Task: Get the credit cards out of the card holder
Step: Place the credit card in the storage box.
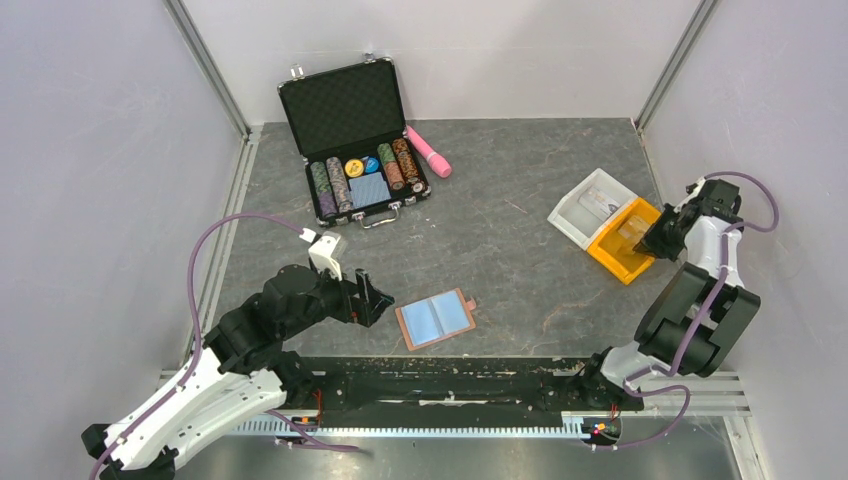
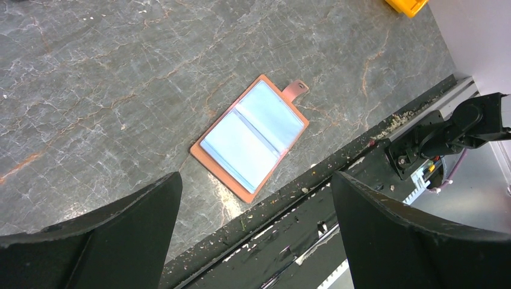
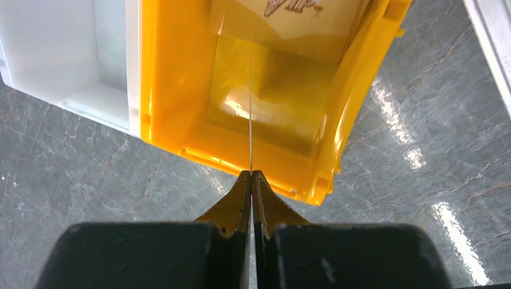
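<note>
Card holder (image 1: 436,320): it is lying open and flat on the tabletop (image 1: 530,280) near the front edge, between the two arm bases. The pale blue pockets are facing up.
Pockets: we are seeing no card edge in the left wrist view. Whether any card is left inside, we cannot tell.
Credit card (image 3: 250,108): it is showing edge-on as a thin upright line, pinched at its near edge and hanging over the yellow bin (image 3: 175,102).
Right jaws: they are closed on the credit card, with the tips just beside the bin's near rim.
Yellow bin: it is standing at the right of the tabletop, touching a white bin (image 3: 54,54). A tan printed card (image 3: 283,21) is lying at its far end.
Left jaws: they are standing wide apart and holding nothing, with the dark fingers (image 2: 114,241) just beside the card holder.
Step in hand: we are judging this to be the release of the held card into the yellow bin.
Method: we are advising a short advance, so that the whole card is hanging inside the walls. Lower it next, and part the jaws only then.
Risk: the card is standing upright and will likely tip sideways. A release near the rim may let it slide out onto the tabletop.
Retreat: we are recommending a straight lift, clear of the rim.
</note>
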`<state>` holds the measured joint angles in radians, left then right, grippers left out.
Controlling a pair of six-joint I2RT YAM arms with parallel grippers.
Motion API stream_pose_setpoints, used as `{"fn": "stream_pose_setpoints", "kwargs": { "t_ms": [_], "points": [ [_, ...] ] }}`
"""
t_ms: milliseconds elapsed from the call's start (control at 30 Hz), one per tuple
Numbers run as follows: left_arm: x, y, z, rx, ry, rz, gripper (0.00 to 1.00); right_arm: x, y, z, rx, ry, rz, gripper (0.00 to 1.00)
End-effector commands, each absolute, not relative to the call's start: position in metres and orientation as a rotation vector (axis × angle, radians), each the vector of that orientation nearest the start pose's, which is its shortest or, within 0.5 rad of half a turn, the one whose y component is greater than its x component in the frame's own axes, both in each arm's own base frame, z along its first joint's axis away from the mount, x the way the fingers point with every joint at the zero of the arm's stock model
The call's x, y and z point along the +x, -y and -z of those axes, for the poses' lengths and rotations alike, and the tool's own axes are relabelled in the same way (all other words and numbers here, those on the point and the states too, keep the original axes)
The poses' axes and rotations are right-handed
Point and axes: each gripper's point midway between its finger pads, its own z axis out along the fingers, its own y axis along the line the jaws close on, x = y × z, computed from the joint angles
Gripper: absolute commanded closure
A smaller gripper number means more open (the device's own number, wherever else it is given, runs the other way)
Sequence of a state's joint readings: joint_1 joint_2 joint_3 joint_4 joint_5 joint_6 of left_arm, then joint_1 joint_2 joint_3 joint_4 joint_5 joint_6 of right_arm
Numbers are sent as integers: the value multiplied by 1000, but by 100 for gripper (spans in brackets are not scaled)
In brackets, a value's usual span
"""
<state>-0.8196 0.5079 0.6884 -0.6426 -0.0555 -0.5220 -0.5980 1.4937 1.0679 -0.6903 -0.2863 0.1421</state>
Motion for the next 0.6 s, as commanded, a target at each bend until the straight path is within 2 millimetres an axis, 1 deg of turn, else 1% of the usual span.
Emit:
{"fn": "stream_pose_setpoints", "kwargs": {
  "t_ms": [0, 167, 300, 400, 567],
  "points": [
    [153, 172, -210, 296, -2063, 741, 0, 309, 147, -110, 861, -2437, -182, 100],
    [154, 170, -210, 290, -2066, 730, 0, 312, 150, -104, 861, -2450, -182, 100],
    [155, 169, -209, 284, -2070, 722, 0, 314, 152, -104, 864, -2442, -179, 100],
    [155, 168, -210, 279, -2066, 719, 0, 314, 146, -107, 849, -2438, -208, 100],
    [156, 167, -209, 275, -2064, 714, 0, 309, 139, -114, 803, -2424, -201, 100]
  ]
}}
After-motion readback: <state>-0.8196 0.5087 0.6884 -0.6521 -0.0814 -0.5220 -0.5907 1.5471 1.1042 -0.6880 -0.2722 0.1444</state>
